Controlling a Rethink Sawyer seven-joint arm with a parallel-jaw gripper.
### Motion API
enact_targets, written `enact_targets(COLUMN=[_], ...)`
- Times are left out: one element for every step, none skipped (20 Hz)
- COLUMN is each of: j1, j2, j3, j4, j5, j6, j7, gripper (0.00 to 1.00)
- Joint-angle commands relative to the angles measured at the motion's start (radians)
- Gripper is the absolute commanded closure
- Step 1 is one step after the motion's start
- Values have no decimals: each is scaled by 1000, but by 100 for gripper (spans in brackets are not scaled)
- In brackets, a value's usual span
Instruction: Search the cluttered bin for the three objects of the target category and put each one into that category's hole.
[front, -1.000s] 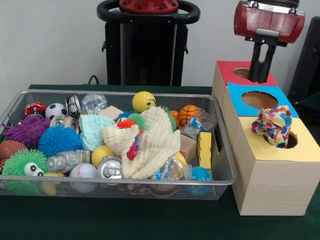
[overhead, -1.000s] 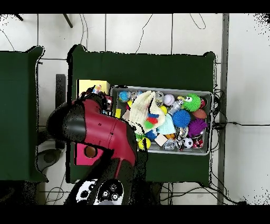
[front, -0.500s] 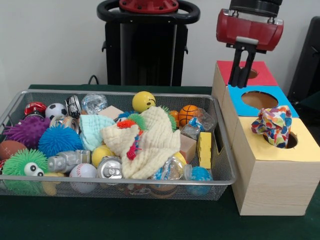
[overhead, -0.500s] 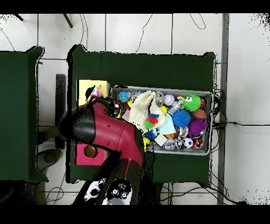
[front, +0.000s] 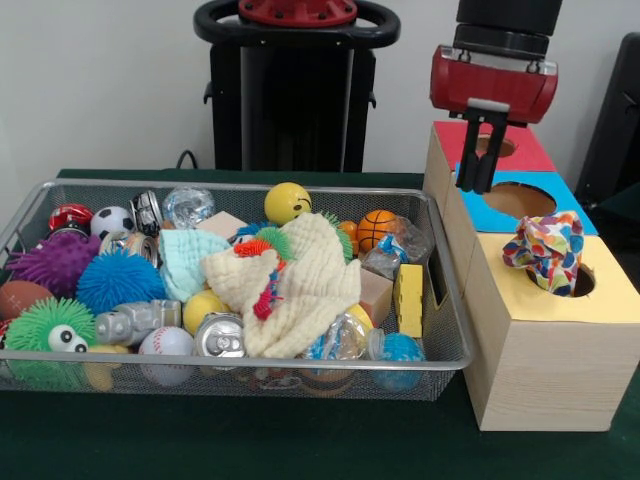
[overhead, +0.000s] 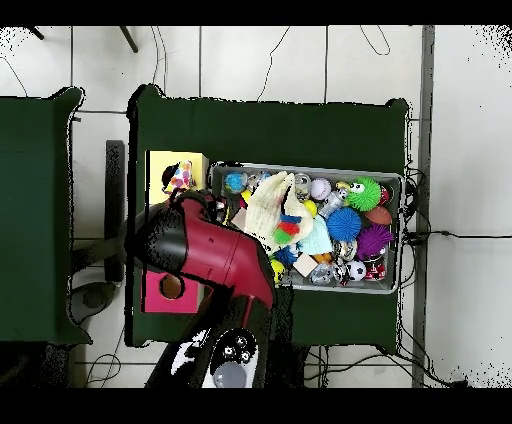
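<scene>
Because the multicoloured cloth (front: 546, 250) sits only half stuffed into the yellow box's hole (front: 578, 280), below the hand (front: 480, 185) and to one side of it, it could spring back out or slide off the lid, so that step may need redoing. With its fingers pressed close together and nothing between them, the hand hangs above the red box (front: 490, 146) and blue box (front: 520, 200), well apart from the cream cloth (front: 300, 285). Crumpled and heaped in the wire bin (front: 440, 340) beside a pale mint cloth (front: 190, 258), that cloth drapes over balls and cans, so a pinch there might snag a spiky toy or lift only a fold.
</scene>
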Motion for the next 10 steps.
enact_targets(j1=[-41,-42,-44,-45,-52,-52,-53,-52,-51,-54], j2=[15,13,12,10,7,6,6,6,6,5], j3=[155,161,167,173,185,188,192,192,193,199], j4=[84,87,89,90,101,99,99,97,95,96], j5=[9,11,12,18,17,17,18,18,18,19], j6=[-51,-54,-57,-57,-71,-72,-73,-72,-70,-73], j7=[190,193,196,202,203,205,207,209,211,212], gripper=[100,100,100,100,100,100,100,100,100,100])
